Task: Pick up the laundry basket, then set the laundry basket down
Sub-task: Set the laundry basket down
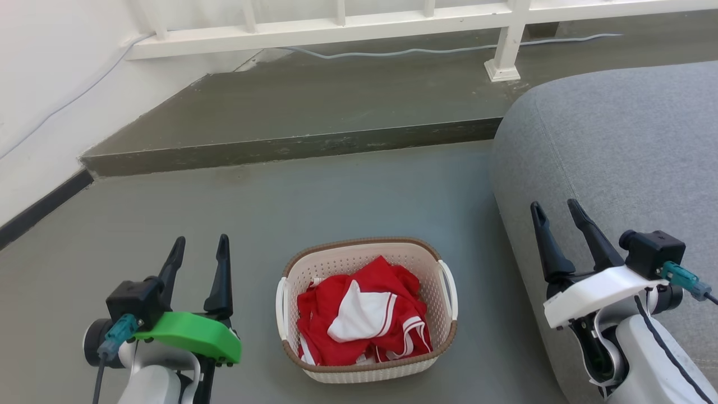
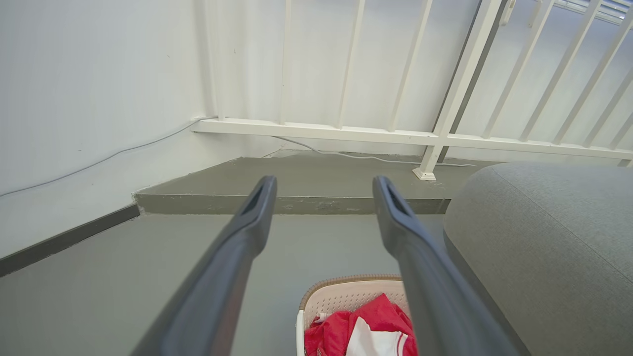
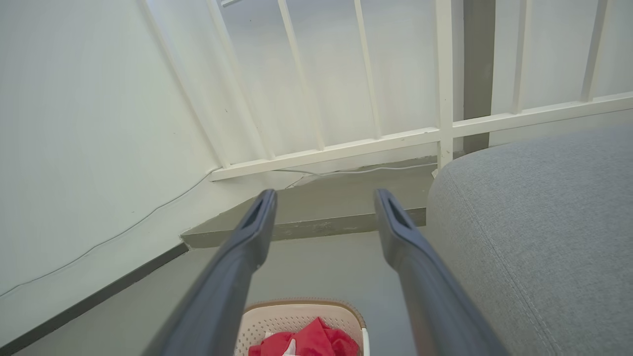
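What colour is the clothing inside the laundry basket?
Red with white panels and stripes, clearest in the head view: clothing in the laundry basket.

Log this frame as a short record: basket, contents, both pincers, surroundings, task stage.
basket: laundry basket upright on the grey floor, handles free
contents: crumpled red and white garment
left arm: left pincer open, left of the basket, apart from it
right arm: right pincer open, right of the basket, apart from it
surroundings: grey upholstered seat at right; raised step and white railing behind
stage: pick-up not yet begun

No readable text, label, brand, number or sign on anything in view
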